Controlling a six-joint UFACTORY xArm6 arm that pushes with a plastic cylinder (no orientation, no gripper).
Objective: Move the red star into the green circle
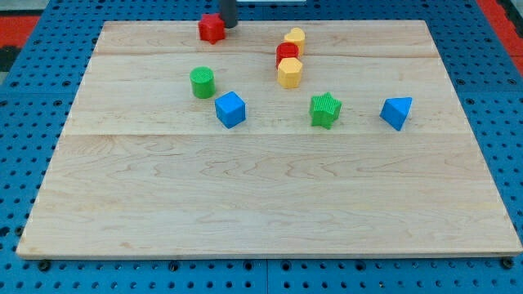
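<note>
The wooden board point(270, 212) lies flat on a blue pegboard surface point(24, 269), and the action is all crowded toward the view's top. The dark rod comes down from the top edge, and the tip point(228, 26) sits just at the red star's point(212, 28) right side, touching it or very nearly so; I cannot tell which from here. There is nothing to spread or pinch on this arm, only the plain rod end resting at table height. The red star itself is close to the board's top edge, a little left of the middle. The green circle point(203, 82) stands below it and slightly to the left, well apart from the star, with open wood between the two. Just beside the green circle, down and to its right, sits a blue cube point(230, 109), near but not touching. Off to the right of the star is a tight little column of three blocks: a yellow block point(295, 38) at the top, whose shape I cannot make out, a red block point(287, 54) under it, and a yellow hexagon point(289, 73) at the bottom, each touching the next. Lower right of those is a green star point(325, 110), and farther right again a blue triangular block point(396, 113), standing alone.
</note>
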